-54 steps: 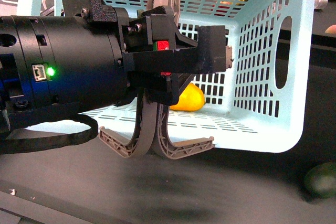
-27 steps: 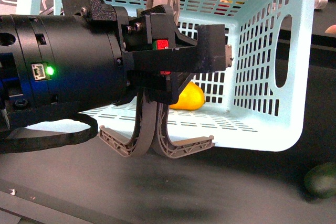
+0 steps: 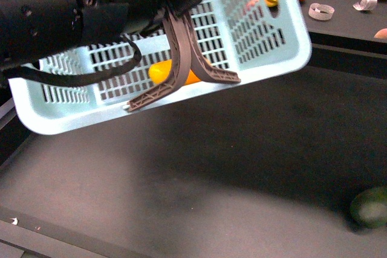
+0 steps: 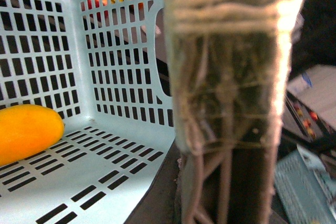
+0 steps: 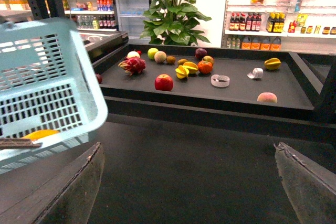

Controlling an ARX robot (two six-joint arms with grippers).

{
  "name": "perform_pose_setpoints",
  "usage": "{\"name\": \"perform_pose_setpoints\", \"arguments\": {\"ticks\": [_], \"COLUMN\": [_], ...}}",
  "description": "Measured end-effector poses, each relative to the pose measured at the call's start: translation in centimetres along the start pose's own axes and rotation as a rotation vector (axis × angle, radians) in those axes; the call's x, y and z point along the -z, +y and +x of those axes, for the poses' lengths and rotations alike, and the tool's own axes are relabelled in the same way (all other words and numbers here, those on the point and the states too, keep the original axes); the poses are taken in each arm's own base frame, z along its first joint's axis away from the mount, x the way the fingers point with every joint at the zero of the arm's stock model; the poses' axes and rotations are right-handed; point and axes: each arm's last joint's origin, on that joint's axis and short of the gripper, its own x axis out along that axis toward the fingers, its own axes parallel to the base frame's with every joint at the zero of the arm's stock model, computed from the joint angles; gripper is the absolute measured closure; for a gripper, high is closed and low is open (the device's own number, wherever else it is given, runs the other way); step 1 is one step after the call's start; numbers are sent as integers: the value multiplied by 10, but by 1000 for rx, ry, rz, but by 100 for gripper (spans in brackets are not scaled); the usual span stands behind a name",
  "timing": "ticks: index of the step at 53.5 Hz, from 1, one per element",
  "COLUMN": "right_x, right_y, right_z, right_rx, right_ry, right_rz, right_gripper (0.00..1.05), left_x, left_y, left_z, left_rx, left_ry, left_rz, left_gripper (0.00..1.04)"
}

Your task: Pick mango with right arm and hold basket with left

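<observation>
Left claw (image 3: 181,83) holds the tilted basket (image 3: 275,67), mango (image 4: 26,132) already inside on its floor; right claw (image 5: 189,182) open and empty, so level the basket before the fruit rolls out.

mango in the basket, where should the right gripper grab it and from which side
Probably across the mango's narrow middle, coming in through the basket's open top. It lies on its side on the slotted floor near a wall, and the lifted, tilted basket has walls around it. The right gripper is open and well clear. The left gripper is holding the basket in the front view, so stay off that side.
</observation>
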Motion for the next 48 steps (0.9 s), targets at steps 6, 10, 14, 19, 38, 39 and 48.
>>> {"name": "perform_pose_setpoints", "arguments": {"ticks": [6, 10, 14, 19, 38, 39, 48], "right_x": [0, 0, 0, 0, 0, 0, 0], "right_y": [0, 0, 0, 0, 0, 0, 0], "right_z": [0, 0, 0, 0, 0, 0, 0], "right_rx": [0, 0, 0, 0, 0, 0, 0], "right_ry": [0, 0, 0, 0, 0, 0, 0], "right_rz": [0, 0, 0, 0, 0, 0, 0], "right_gripper": [8, 8, 8, 8, 8, 8, 8], "left_x": [-10, -13, -15, -14, -7, -8, -6], "left_y": [16, 26, 36, 45, 72, 73, 82], "left_z": [10, 14, 20, 26, 53, 54, 61], "left_rx": [-143, -214, -288, -350, -428, -428, -440], "left_ry": [-69, -95, -120, -135, -194, -197, -208], "left_rz": [-132, -192, -257, -338, -597, -606, -639], "left_gripper": [97, 97, 97, 97, 97, 97, 97]}}
